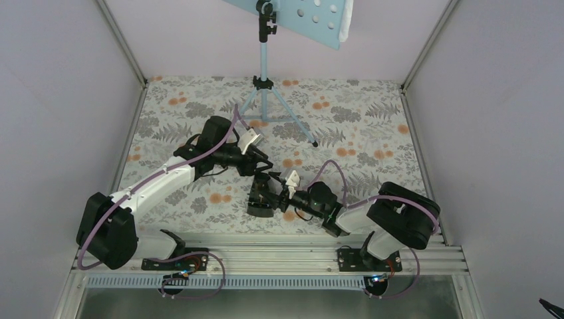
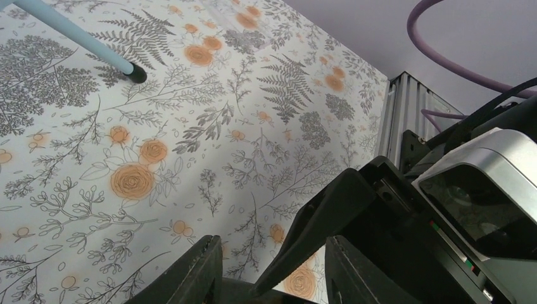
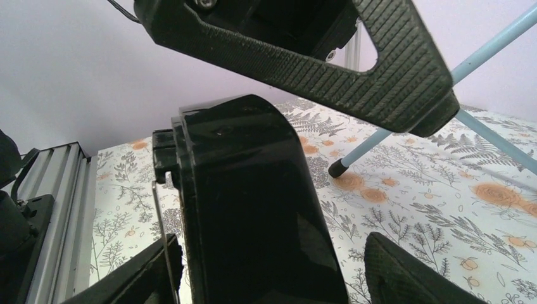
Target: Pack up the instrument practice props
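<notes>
I am reaching with my right gripper (image 3: pixel 275 269) open around the small shiny black wedge-shaped box (image 3: pixel 247 202), which is standing up right between its fingers (image 3: pixel 405 272) but not squeezed yet, while my left gripper (image 2: pixel 272 253), open too, is hanging just above the box.

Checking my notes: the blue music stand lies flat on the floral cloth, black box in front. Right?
No. The top external view shows the music stand standing upright on its tripod, black box in front.
</notes>
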Available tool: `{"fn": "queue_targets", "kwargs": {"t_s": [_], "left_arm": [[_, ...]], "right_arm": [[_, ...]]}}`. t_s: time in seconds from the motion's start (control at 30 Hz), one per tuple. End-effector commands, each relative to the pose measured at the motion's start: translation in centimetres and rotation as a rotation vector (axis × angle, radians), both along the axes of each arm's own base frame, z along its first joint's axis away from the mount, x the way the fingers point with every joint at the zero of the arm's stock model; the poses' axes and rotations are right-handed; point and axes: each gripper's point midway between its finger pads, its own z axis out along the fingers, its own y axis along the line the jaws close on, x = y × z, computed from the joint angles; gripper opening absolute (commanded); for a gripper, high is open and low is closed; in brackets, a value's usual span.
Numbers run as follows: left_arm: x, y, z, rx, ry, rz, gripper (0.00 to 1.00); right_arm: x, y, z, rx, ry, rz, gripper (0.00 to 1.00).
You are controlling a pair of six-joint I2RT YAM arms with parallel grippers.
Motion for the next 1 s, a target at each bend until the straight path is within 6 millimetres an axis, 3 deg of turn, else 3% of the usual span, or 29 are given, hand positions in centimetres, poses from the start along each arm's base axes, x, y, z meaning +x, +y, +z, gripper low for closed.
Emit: {"fn": "queue_targets", "kwargs": {"t_s": [0.0, 0.6, 0.97], "left_arm": [[-0.4, -0.7, 1.1, -0.026, -0.02, -0.049, 0.41], [-0.9, -1.2, 0.7, -0.022, -0.014, -0.074, 0.27], [-1.4, -1.6, 0.4, -0.017, -0.005, -0.093, 0.23]], "right_arm": [[0.9, -0.3, 0.6, 0.031, -0.011, -0.034, 0.66], [1.3, -0.9, 0.5, 0.059, 0.026, -0.04, 0.58], [1.9, -0.2, 0.3, 0.047, 0.039, -0.024, 0.57]]}}
